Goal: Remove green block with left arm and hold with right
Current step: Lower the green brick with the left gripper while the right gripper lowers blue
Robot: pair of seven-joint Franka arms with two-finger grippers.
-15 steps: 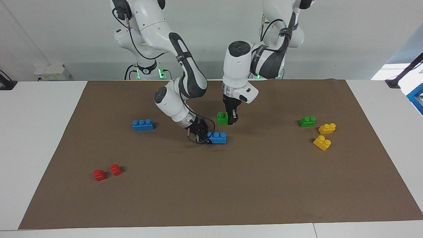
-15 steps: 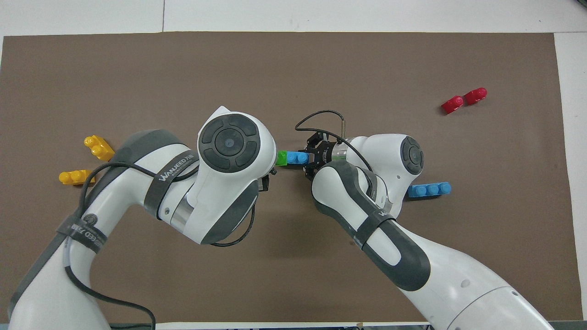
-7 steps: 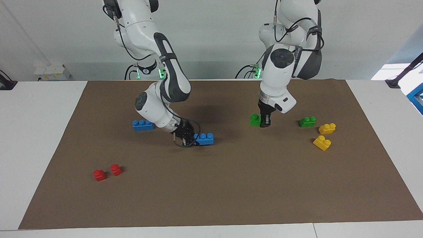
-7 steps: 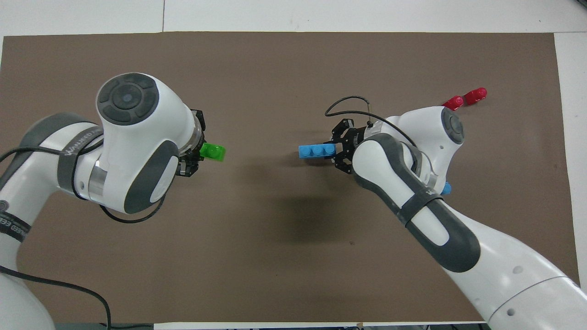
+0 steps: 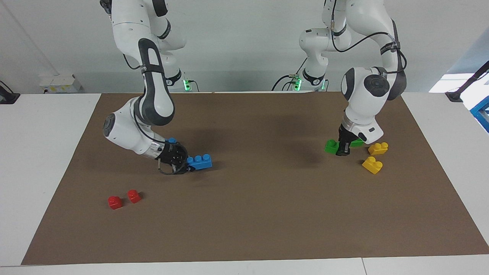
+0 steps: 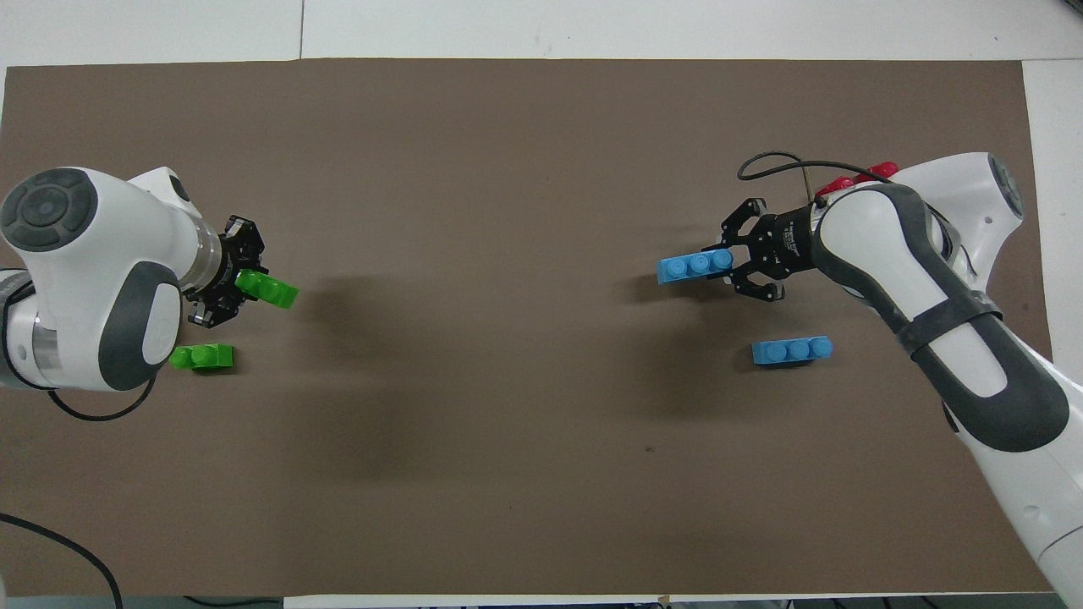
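The left gripper [image 5: 342, 149] clamps a small bright green two-stud plastic brick [image 5: 331, 146] above the brown mat [image 5: 267, 214] at the left arm's end of the bench, while the right gripper [image 5: 184, 163] grips a blue three-stud brick [image 5: 200, 161].

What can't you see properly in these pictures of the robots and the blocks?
- Second green block: in the facing view the left gripper and its held green block cover most of it.
- Yellow blocks: hidden in the overhead view under the left arm.
- Red blocks: in the overhead view the right arm covers most of them.
- Loose blue block: in the facing view only a stud peeks past the right arm.
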